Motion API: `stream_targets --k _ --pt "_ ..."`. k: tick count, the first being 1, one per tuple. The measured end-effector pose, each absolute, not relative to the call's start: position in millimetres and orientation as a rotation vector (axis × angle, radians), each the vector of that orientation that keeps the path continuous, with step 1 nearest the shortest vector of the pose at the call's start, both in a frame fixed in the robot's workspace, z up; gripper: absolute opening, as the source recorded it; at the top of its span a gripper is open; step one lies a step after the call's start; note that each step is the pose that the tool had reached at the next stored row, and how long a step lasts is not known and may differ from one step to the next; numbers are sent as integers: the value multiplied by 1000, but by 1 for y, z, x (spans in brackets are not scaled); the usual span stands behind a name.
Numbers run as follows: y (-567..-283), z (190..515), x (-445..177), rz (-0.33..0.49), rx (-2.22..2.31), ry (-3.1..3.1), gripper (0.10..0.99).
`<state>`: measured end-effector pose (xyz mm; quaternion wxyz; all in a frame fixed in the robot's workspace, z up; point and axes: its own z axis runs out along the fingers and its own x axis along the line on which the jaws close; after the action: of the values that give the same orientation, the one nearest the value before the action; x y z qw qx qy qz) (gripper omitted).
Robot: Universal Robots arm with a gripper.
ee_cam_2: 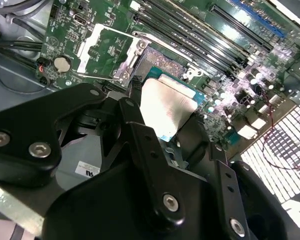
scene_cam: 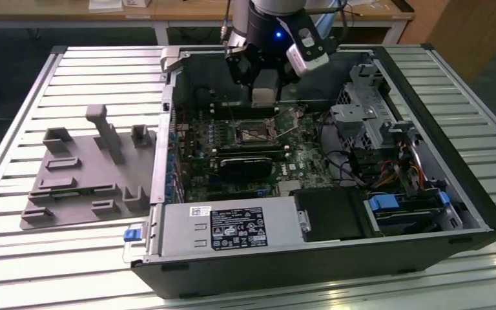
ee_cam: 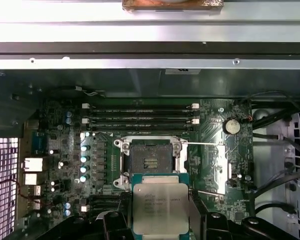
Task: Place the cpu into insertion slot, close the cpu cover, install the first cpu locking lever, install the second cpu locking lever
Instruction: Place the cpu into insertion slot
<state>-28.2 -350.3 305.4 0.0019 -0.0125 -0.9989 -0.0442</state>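
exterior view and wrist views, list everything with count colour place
table: 1, silvery slats, under everything
computer case: 1, black, open on the table
fixture tray: 1, grey, exterior view's left of the case
circuit board: 1, green, inside the case
power supply: 1, grey, inside the case
insertion slot: 1, black with silvery rim, on the circuit board, empty
cpu cover: 1, silvery, swung open beside the insertion slot
memory slots: several, black, alongside the insertion slot
coin battery: 1, silvery, near the cpu cover
cpu: 1, silvery grey, held over the circuit board near the insertion slot
gripper: 1, black, shut on the cpu
arm: 1, silvery and black, reaching into the case
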Motion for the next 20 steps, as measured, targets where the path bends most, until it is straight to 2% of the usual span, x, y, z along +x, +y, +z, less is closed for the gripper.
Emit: stream_targets --k 20 --pt "-344 269 -28 -129 -39 -3143 537"
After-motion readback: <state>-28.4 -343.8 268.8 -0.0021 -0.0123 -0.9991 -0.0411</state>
